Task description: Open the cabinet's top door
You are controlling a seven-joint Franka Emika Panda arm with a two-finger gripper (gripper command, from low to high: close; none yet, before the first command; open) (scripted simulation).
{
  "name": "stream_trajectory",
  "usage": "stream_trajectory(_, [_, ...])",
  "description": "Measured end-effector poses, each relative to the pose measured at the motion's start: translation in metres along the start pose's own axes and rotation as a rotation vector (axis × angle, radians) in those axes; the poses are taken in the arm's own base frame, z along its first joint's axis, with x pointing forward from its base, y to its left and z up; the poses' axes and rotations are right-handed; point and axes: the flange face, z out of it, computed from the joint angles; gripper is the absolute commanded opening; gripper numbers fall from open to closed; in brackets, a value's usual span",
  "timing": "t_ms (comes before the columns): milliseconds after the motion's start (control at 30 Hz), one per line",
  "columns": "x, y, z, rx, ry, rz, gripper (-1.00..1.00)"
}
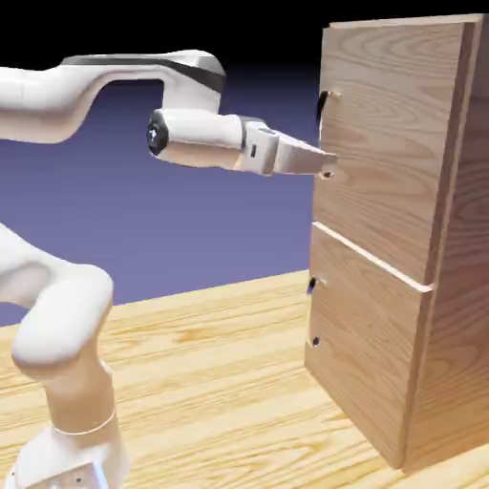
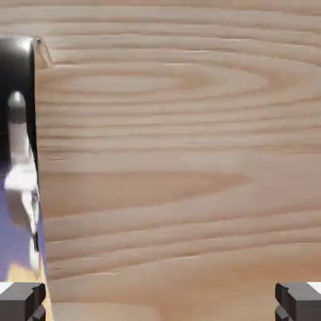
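Partly cropped: cabinet [image 1: 382,210], exterior view's right, far edge cut off; top door [image 1: 387,134], its upper panel; door handle [image 2: 19,125], hand view's upper left, cropped. Table [image 1: 210,372], pale wood grain, below; backdrop [image 1: 239,224], blue-violet. Gripper [image 1: 327,166], one: jaws wide open, holding nothing; door contact unclear.

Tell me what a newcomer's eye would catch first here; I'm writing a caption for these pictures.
In the exterior view, probably the tall wood-grain cabinet at right, and the white arm reaching toward its upper door. In the hand view, the shiny dark handle along the left edge.
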Motion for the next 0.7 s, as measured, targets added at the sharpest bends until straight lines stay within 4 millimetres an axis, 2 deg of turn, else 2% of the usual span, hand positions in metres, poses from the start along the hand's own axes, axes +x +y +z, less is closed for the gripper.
stream_trajectory(433, [-0.043, -0.036, -0.002, 0.084, 0.113, -0.017, 0.0])
stream_trajectory(500, [-0.044, -0.036, -0.002, 0.084, 0.114, -0.017, 0.0])
stream_trajectory(633, [-0.039, -0.04, 0.04, 0.083, 0.114, -0.018, 0.0])
stream_trajectory(667, [-0.038, -0.04, 0.047, 0.084, 0.114, -0.017, -1.0])
stream_trajectory(700, [-0.038, -0.04, 0.047, 0.084, 0.114, -0.017, -1.0])
